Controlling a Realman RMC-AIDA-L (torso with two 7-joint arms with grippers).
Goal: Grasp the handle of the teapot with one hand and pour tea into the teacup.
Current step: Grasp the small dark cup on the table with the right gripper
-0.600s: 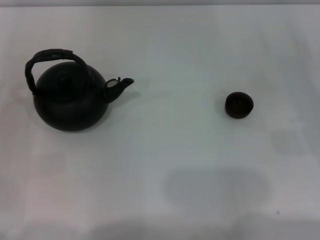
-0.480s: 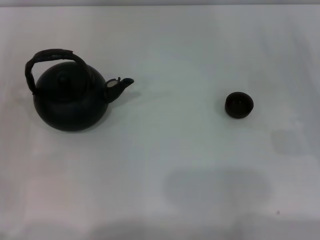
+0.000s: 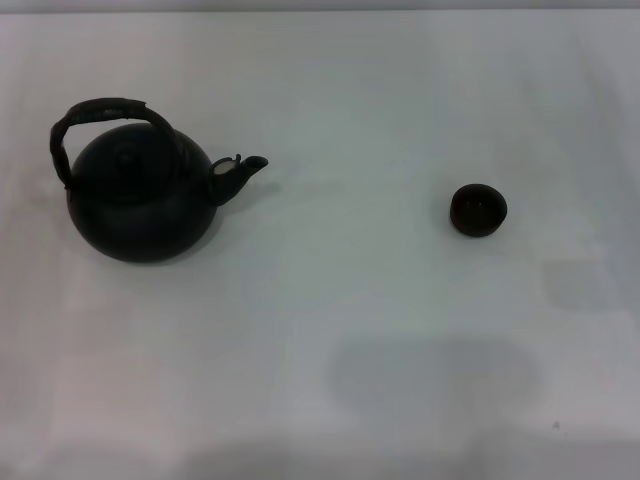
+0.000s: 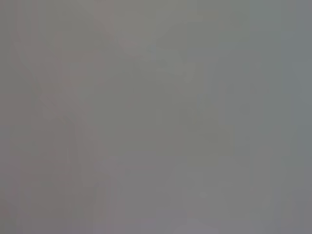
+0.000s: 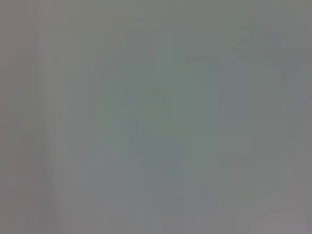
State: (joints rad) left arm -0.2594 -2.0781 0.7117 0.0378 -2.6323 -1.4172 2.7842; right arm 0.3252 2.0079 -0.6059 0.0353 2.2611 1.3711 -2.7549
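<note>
Nothing has moved since earlier; no arm in view, jaw state can't be told.
Teapot (image 3: 140,200) far left, teacup (image 3: 478,210) well apart right; approach arched handle (image 3: 100,115) from above, grip its crown.

Neither gripper shows, so only the objects give bearings. The teapot (image 3: 140,205) stands at the left, handle (image 3: 100,115) arching over its lid. The teacup (image 3: 478,210) sits well apart, bare white table (image 3: 350,300) between them.
</note>
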